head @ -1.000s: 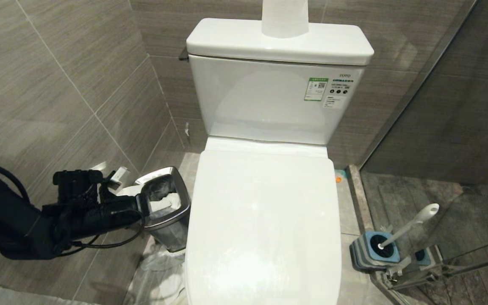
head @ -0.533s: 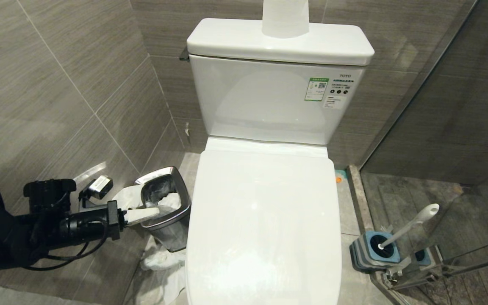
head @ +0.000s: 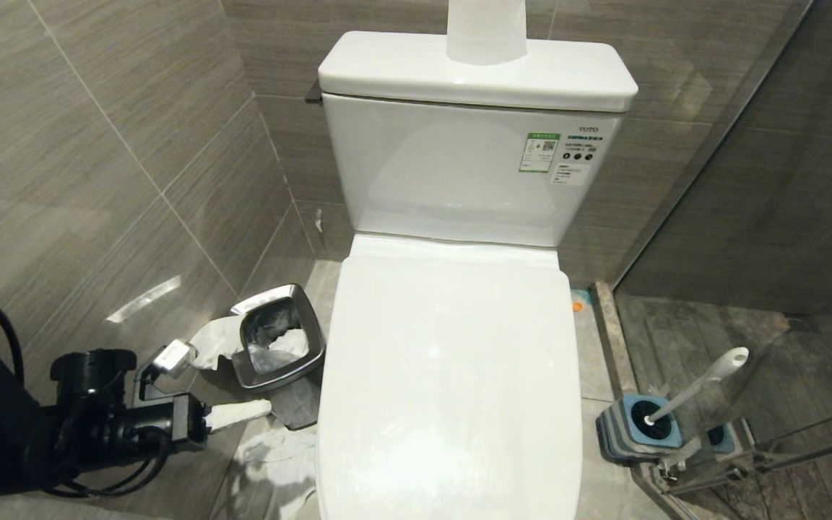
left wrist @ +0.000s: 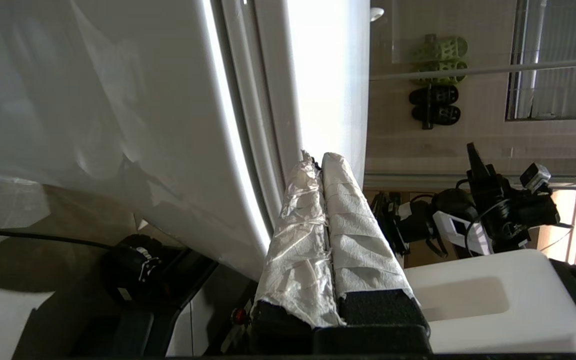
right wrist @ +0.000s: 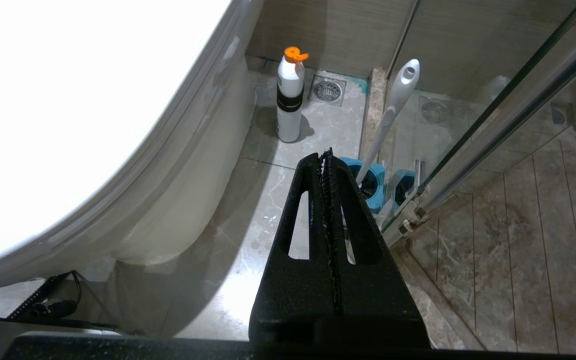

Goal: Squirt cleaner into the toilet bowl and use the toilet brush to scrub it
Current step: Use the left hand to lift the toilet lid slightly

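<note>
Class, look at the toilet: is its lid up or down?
Down. The lid lies flat over the toilet bowl, hiding the basin, with the tank front fully visible behind it.

The floor [head: 593, 361] is grey marbled tile, meeting a raised stone kerb at a glass partition on the right. The toilet bowl [head: 452, 375], lid down, stands on it at centre. Left of the bowl: a square steel waste bin [head: 279, 354], with crumpled white plastic [head: 271, 455] lying at its foot. Right of the bowl: a blue-and-grey brush holder [head: 636, 426] carrying the toilet brush [head: 705, 383], a white bottle [right wrist: 289, 95] with orange cap, and a floor drain [right wrist: 327, 90].
</note>
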Motion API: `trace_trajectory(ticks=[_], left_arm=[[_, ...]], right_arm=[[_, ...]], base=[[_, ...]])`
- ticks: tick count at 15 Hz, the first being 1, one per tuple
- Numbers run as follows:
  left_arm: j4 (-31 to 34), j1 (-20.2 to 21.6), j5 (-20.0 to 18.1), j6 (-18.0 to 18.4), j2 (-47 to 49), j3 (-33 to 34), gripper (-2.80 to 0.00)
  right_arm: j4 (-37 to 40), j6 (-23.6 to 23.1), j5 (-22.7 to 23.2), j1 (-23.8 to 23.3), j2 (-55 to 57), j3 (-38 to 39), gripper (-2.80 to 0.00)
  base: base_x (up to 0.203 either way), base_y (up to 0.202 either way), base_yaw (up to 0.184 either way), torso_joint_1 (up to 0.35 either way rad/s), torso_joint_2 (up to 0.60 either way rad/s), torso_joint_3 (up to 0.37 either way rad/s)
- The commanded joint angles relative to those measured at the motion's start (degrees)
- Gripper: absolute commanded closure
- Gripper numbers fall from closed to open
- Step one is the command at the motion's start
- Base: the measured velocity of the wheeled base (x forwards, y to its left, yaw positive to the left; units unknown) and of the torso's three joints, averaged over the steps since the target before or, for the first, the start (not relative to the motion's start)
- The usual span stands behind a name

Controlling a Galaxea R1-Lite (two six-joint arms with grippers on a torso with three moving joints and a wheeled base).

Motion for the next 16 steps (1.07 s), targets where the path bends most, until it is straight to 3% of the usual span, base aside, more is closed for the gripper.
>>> trace_trajectory(ticks=[1,10,11,16], left_arm=[[-0.1,-0.4,-0.2,1.9,2.0,0.1,0.00],[-0.2,-0.3,-0.3,2.9,1.7,2.4,0.00],[-0.2,-0.1,-0.3,2.6,1.7,2.5,-2.80],[-0.4,0.1,-0.7,3.2,1.7,4.8,-2.80]], right_arm=[[0.0,0.0,0.0,0.1,0.0,0.0,0.00],[0.0,0.0,0.0,0.0,0.0,0.0,0.00],[0.0,0.0,0.0,0.0,0.0,0.0,0.00],[0.0,0.0,0.0,0.0,0.0,0.0,0.00]], base=[[0.000,0.000,0.000,0.000,0.00,0.000],[0.000,0.000,0.000,0.000,0.00,0.000],[0.000,0.000,0.000,0.000,0.00,0.000],[0.000,0.000,0.000,0.000,0.00,0.000]])
